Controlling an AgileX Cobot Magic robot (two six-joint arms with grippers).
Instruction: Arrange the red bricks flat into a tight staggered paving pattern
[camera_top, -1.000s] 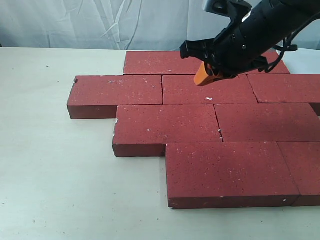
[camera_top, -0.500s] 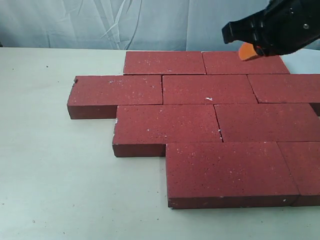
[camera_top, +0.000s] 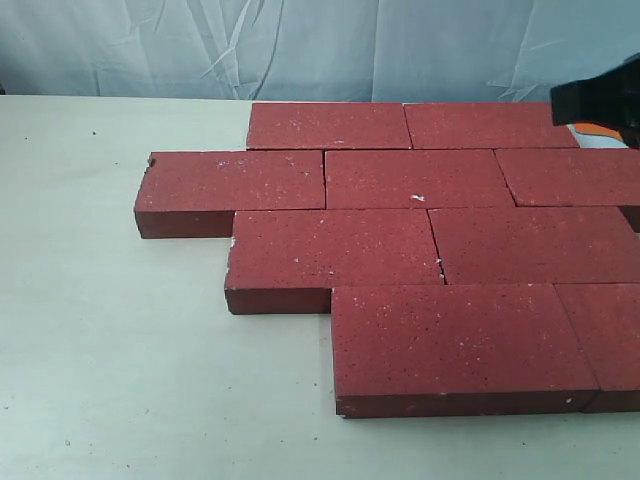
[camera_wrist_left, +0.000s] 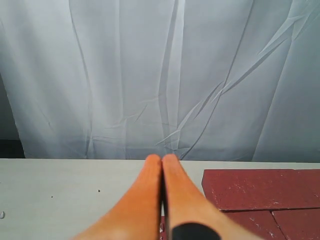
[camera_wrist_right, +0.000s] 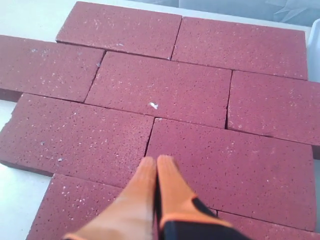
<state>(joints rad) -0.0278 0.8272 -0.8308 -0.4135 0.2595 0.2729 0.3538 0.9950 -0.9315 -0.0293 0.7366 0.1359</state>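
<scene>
Paving looks laid; tightening is what remains.
The flat dark-red grainy bricks (camera_top: 420, 240) lie in four staggered rows from the pale table's (camera_top: 110, 380) far edge; your left gripper (camera_wrist_left: 161, 159) and right gripper (camera_wrist_right: 154, 161) (orange fingers) are pinched closed, empty. Next, nudge any open joints; a white container sits by the bricks.

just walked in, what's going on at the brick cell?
The red bricks lie flat on the table in a staggered pattern, joints mostly tight. Nothing is being held: the right gripper hovers above the bricks, fingers shut and empty; the left gripper, also shut, points at the curtain beside them.
</scene>
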